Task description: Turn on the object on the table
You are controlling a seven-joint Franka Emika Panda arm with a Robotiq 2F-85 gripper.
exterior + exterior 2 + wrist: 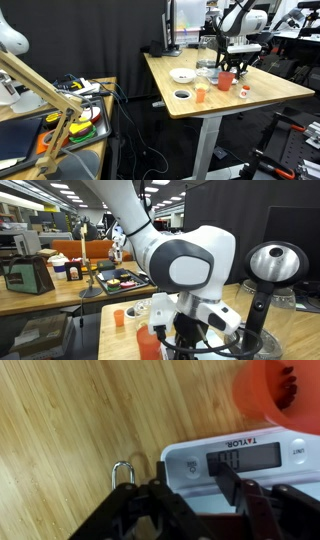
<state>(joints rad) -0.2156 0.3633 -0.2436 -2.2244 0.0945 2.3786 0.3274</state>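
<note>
The clear glass kettle (pixel 206 60) with black parts stands at the back of the light wood table (pixel 280 92), behind the cups; it is out of the wrist view. My gripper (pixel 235 68) hangs to the kettle's right, beside a red cup (pixel 226 80). In the wrist view my gripper (pixel 195 490) is open and empty, with its black fingers over a white Taylor digital scale (pixel 190 457). The red cup (pixel 283 395) shows at the top right. In an exterior view my gripper (pixel 205 338) hangs low over the table (pixel 125 340).
A white bowl (pixel 181 74), a white-rimmed cable hole, an orange cup (pixel 201 95) and a small white item (pixel 245 91) are on the table. A small padlock (pixel 122 472) lies left of the scale. A cluttered wooden bench (pixel 50 115) stands beside the table.
</note>
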